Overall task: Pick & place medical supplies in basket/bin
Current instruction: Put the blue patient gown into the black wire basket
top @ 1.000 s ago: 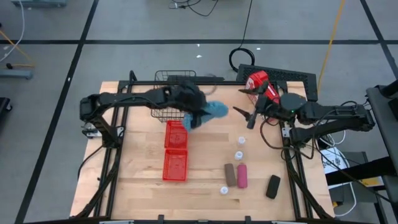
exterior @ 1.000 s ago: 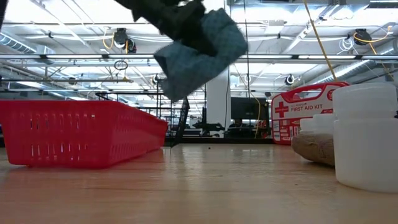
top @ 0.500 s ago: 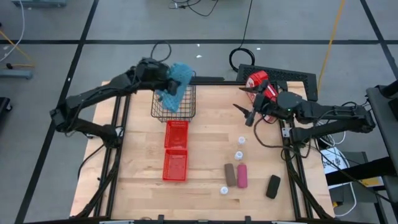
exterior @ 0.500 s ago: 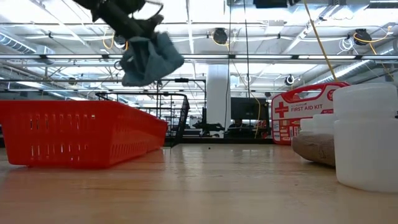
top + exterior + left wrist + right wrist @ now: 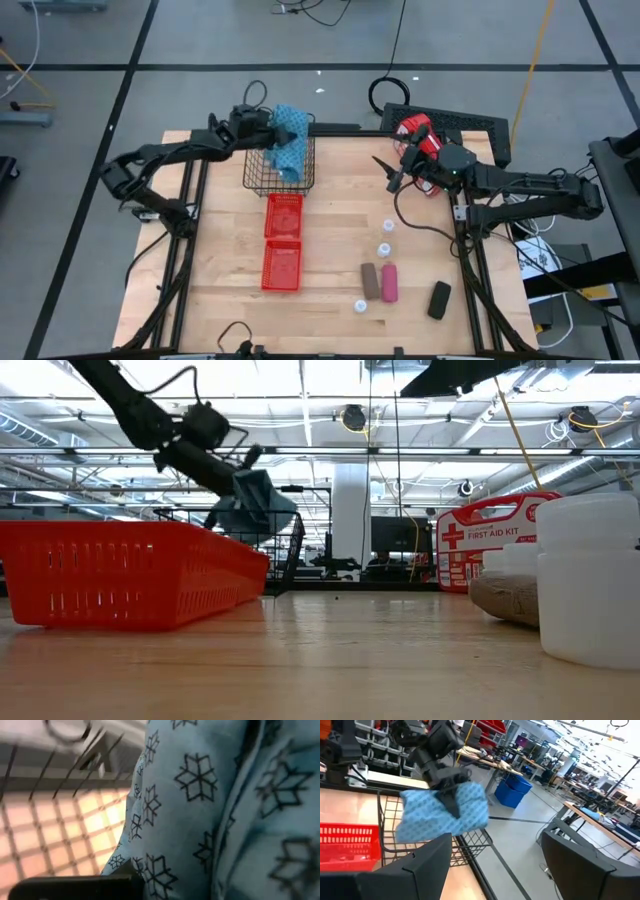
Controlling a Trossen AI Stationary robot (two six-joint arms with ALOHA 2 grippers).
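My left gripper (image 5: 268,132) is shut on the light-blue patterned pouch (image 5: 289,142) over the black wire basket (image 5: 258,178) at the table's far side. In the low view the pouch (image 5: 256,506) hangs at the level of the basket's rim (image 5: 300,520). The left wrist view is filled by the pouch (image 5: 200,795), with the basket's mesh (image 5: 50,845) behind it. My right gripper (image 5: 388,172) is open in the air beside the red first-aid case (image 5: 418,134). The brown roll (image 5: 370,281), pink roll (image 5: 389,282), black roll (image 5: 439,300) and white vials (image 5: 384,249) lie on the table. My left gripper pinches the pouch between its two fingers; one dark finger (image 5: 451,802) lies across the pouch's face (image 5: 470,807). The fingers come slanting down from the table's left. The pouch is lifted clear and sags below the fingers, its lower end (image 5: 407,832) below the basket's rim.
Two red perforated bins (image 5: 283,243) lie end to end just near of the basket. The first-aid case stands at the far right by a black keyboard-like slab (image 5: 470,125). In the low view a white vial (image 5: 590,580) and the brown roll (image 5: 505,598) stand close to the camera.
My left gripper has carried the pouch from above the table's middle toward the far left, over the wire basket, then sunk with it to the basket's rim. The pouch stayed in the hold all along. My right gripper has shifted slightly toward the far edge, still open.
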